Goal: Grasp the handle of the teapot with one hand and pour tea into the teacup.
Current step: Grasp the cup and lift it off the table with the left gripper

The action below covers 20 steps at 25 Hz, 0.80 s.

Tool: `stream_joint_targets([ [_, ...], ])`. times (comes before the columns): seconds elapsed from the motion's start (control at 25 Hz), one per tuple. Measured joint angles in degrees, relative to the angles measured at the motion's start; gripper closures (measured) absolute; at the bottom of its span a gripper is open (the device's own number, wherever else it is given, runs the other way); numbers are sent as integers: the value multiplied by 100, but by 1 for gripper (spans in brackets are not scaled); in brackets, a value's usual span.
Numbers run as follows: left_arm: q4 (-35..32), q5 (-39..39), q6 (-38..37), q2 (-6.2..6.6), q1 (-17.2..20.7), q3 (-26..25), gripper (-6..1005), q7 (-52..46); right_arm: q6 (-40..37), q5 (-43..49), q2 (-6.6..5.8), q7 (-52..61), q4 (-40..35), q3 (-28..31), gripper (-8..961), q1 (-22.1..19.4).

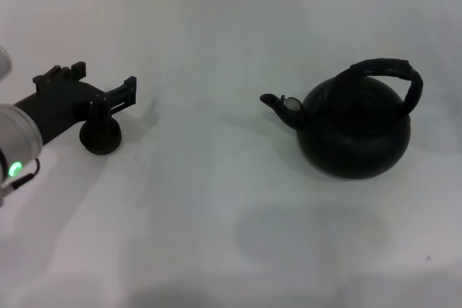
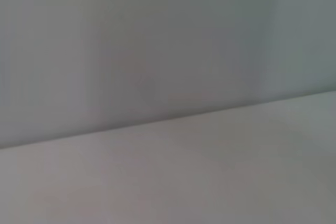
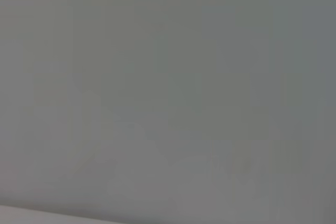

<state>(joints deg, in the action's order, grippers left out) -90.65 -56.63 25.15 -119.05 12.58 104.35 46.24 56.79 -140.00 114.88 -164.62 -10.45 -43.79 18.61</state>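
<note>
The matte-black teapot point(image 1: 355, 133) stands upright on the white table at the right in the head view, its short spout point(image 1: 277, 103) pointing left. Its ribbed black handle point(image 1: 390, 68) arches over the top, tilted to the right side. The small dark teacup point(image 1: 100, 136) stands at the left. My left gripper point(image 1: 96, 82) hovers over and just behind the teacup, its two fingers spread apart with nothing between them. The cup's far edge is partly covered by the gripper body. My right gripper is out of view. Both wrist views show only blank pale surfaces.
The white table point(image 1: 216, 200) runs across the whole head view. A faint grey shadow point(image 1: 310, 234) lies on it in front of the teapot. The left wrist view shows a table edge line point(image 2: 168, 118) against a plain wall.
</note>
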Motion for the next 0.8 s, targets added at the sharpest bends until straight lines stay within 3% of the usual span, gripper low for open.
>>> stream_joint_targets([
  [0.2, 414, -12, -1516, 12, 144, 779, 125, 103, -77, 0, -36, 0, -64, 0, 131, -61],
  [0.44, 983, -101, -4100, -4, 303, 2041, 124, 51, -192, -1, -50, 0, -181, 2, 132, -48],
  [0.48, 983, -101, -4100, -4, 303, 2041, 124, 51, -195, -1, -51, 0, -199, 2, 132, -41],
  [0.52, 1266, -460, -4999, -3, 235, 2492, 124, 23, -200, 0, -51, 0, -217, 2, 132, -31],
  [0.8, 1621, -1645, -5506, -6, -42, 2859, 124, 42, -277, -1, -41, 0, -357, -15, 133, 2],
])
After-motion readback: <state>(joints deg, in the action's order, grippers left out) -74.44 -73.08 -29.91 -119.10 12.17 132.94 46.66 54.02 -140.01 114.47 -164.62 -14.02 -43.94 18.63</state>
